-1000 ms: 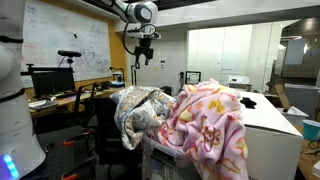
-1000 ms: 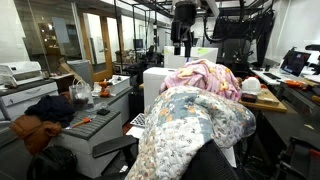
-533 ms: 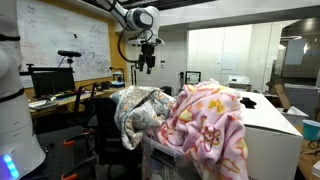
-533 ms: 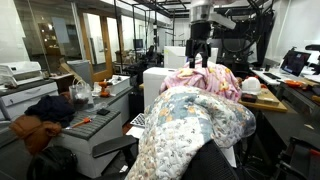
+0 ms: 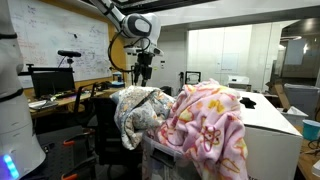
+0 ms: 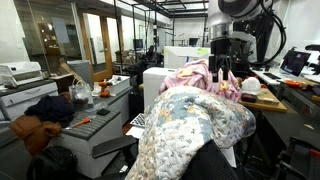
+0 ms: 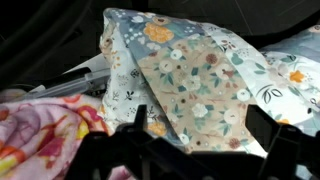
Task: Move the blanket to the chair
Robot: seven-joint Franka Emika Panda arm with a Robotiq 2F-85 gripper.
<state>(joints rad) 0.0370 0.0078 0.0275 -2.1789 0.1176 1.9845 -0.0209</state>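
Your gripper hangs in the air above the quilted patchwork blanket, clear of it. In the wrist view its fingers stand spread, with nothing between them. The blanket lies draped over the black office chair, just beside the pink fleece blanket.

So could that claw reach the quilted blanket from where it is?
Probably yes: the gripper hangs above the blanket with nothing between them in the wrist view; the pink fleece lies beside it, not over it.
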